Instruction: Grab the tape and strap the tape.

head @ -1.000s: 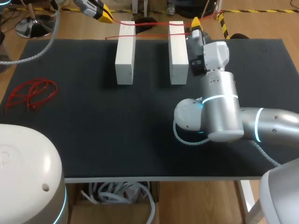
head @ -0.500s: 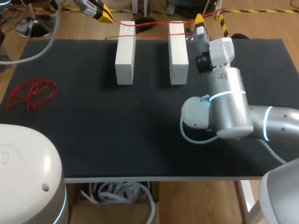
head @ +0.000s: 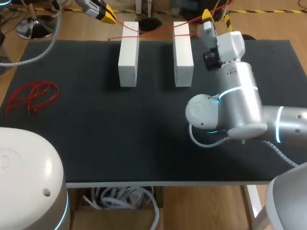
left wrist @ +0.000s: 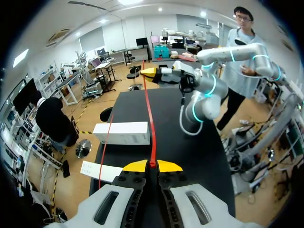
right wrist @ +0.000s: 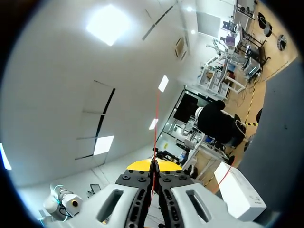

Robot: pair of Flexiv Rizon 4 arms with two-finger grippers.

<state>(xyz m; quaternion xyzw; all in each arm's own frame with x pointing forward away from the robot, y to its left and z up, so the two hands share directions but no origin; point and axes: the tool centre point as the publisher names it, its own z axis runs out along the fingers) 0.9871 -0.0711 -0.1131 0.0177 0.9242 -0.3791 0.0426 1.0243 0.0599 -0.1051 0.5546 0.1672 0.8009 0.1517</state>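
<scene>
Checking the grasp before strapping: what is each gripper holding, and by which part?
Both are shut on the red tape: the left gripper pinches one end of the sagging span, the right gripper the other.

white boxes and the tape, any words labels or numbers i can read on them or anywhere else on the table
None can be read. The left white box and the right white box show plain faces in the head view; any faint marks on them are too small to make out. The red tape hanging over them and the black table mat carry no print that shows.
</scene>
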